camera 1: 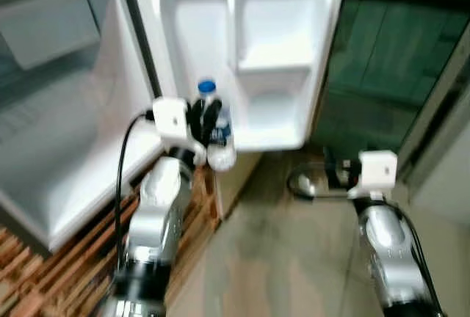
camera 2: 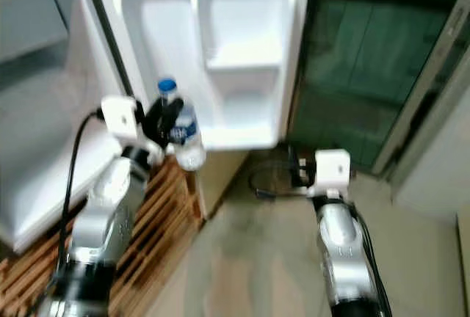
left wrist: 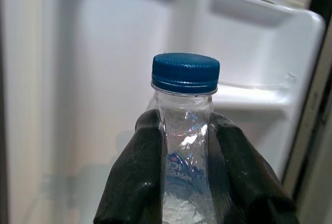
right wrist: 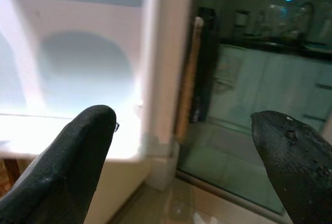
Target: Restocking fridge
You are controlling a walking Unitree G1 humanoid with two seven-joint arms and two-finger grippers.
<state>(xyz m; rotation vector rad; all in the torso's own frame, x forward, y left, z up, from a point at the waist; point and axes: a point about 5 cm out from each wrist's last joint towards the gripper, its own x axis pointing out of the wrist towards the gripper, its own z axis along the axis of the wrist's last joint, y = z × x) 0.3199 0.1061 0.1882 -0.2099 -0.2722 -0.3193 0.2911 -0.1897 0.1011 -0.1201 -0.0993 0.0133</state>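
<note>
While raised before the open fridge door [camera 1: 242, 53], left gripper [camera 1: 204, 119] clamped on a water bottle [camera 1: 214, 122] (blue cap [left wrist: 185, 72], neck pinched between both fingers [left wrist: 137, 177]), just in front of the lowest door shelf [camera 1: 272, 137], right gripper [right wrist: 189, 156] spread wide, low over the floor [camera 1: 286, 258].

Left silver arm raised forward — left gripper [left wrist: 187, 172] clamped, black fingers [left wrist: 136, 177] pressing either side of what it holds. Right silver arm low, right gripper [right wrist: 181, 146] spread wide — nothing between fingers.
</note>
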